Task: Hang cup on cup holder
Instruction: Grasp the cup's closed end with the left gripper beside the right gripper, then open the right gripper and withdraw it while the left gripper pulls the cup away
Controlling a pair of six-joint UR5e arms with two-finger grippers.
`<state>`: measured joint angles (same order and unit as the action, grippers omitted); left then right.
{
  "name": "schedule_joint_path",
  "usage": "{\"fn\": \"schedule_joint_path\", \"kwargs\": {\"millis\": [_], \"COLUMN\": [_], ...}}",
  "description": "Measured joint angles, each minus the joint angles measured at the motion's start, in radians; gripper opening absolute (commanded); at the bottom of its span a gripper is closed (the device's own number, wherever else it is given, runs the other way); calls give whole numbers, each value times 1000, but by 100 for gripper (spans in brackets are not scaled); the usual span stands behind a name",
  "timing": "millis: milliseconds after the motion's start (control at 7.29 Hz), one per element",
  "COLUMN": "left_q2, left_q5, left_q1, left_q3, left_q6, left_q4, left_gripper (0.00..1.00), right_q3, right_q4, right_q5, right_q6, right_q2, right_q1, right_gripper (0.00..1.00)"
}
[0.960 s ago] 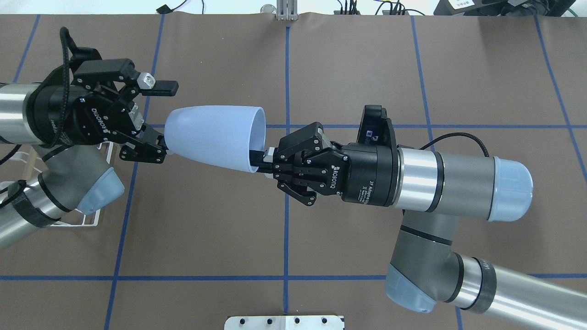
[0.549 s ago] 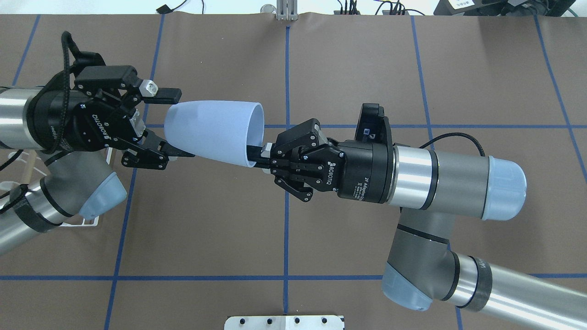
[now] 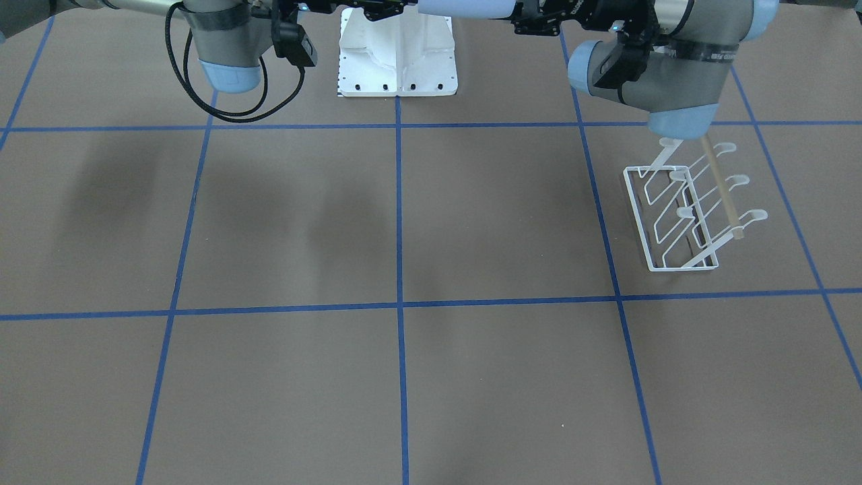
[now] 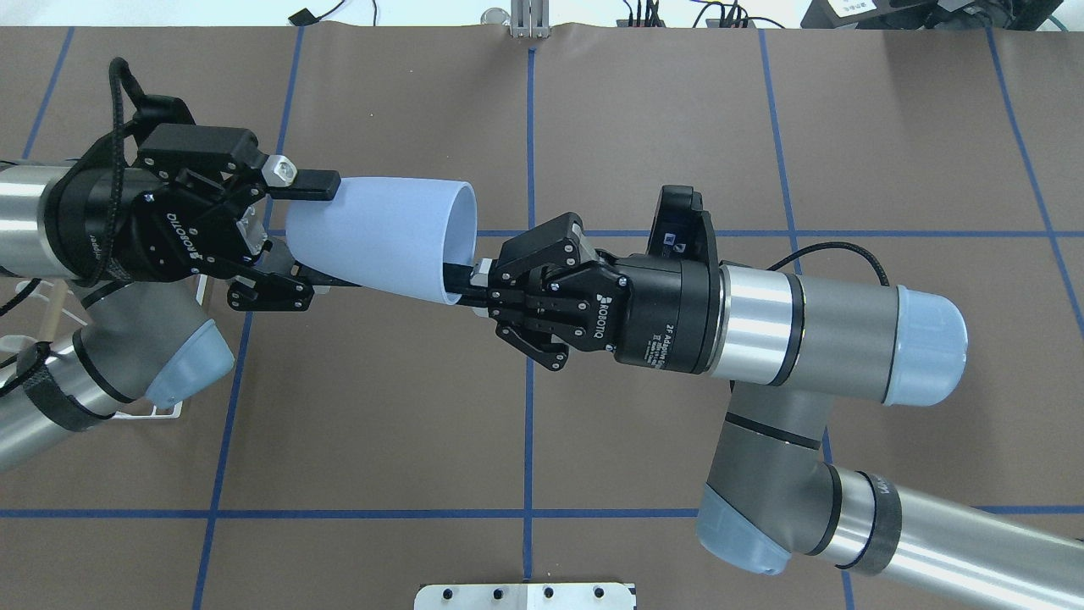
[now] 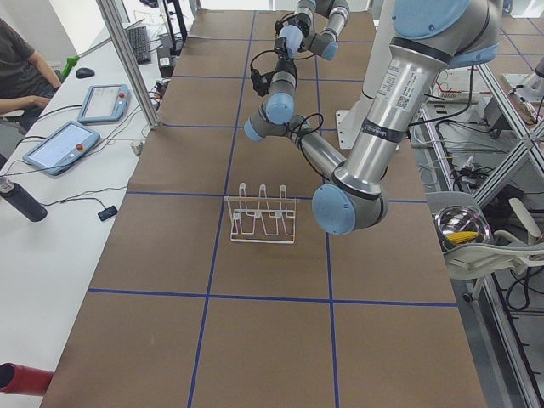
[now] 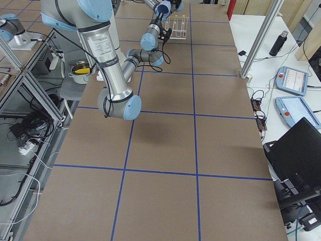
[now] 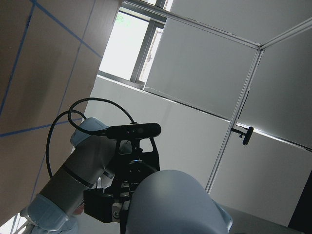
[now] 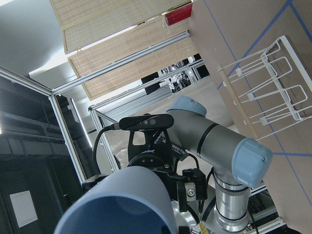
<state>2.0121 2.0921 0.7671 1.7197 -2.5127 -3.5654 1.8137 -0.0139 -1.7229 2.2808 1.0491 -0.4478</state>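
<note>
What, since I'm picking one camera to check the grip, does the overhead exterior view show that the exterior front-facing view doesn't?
Only overhead: how the cup is held, on its side in the air, with the right gripper pinching its rim and the open left gripper straddling its closed end. Only front-facing: the whole cup holder standing on the table, its pegs bare. Both: the blue tape grid and the cup, though front-facing catches just a sliver of it at the top edge.

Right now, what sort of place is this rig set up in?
Probably a robotics lab: a table marked with a blue tape grid, teach pendants on the side bench, aluminium framing alongside.
</note>
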Motion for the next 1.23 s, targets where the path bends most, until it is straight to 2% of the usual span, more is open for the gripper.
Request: {"fn": "schedule_joint_path", "kwargs": {"millis": [137, 823, 960, 1234], "left_q2": [-1, -17, -44, -164], "left_q5": [0, -1, 1, 17], "left_q1": [0, 3, 15, 94], "left_q3": [1, 19, 21, 31], "left_q6": [0, 5, 33, 176], "left_q4": [-2, -4, 1, 29], "left_gripper": [0, 0, 0, 0], "right_q3": [0, 5, 6, -2], "right_q4": [0, 0, 0, -7], "right_q5": [0, -4, -11, -54], "right_q6": [0, -9, -34, -149], "right_q2": [0, 15, 35, 102], "right_q1": [0, -14, -30, -74], "right_gripper": [99, 100, 100, 100]}}
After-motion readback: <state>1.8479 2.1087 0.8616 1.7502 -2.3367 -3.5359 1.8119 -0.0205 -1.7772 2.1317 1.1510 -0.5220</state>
